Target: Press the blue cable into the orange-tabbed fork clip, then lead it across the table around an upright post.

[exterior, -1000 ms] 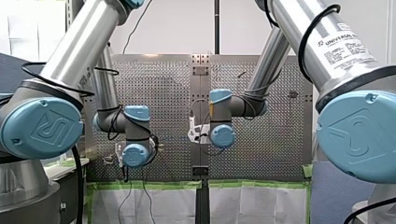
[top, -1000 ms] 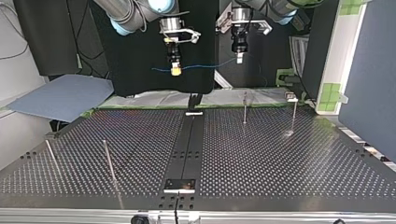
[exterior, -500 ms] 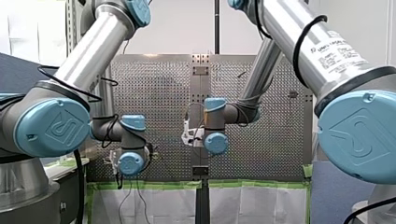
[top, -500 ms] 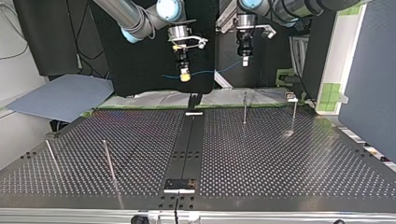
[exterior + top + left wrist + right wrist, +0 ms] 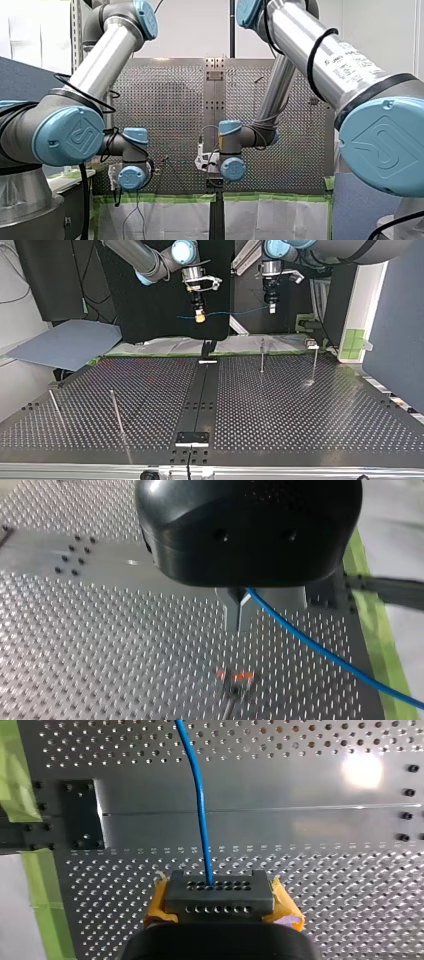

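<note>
Two grippers hold the cable in the air between them, above the far edge of the table as the top view shows it. My left gripper, coming in at that view's right, is clenched on the cable: in the left wrist view its metal fingers are pressed together with the blue line leaving them on one side and running off past the green tape at the table's edge. My right gripper, at the top view's left, grasps the cable as well; a short tail sticks out beyond its yellow pads, and the span to the other gripper sags only slightly. In the right wrist view the cable rises straight out from the middle of that gripper, between the yellow pads, over the perforated plate. The clip with its orange tabs sits on top of a thin post ahead of my left gripper's fingers, apart from the cable, which is not in it. Four thin posts stand upright on the table in the top view: two near the far edge at the right, two nearer the camera at the left, all well apart from the cable.
</note>
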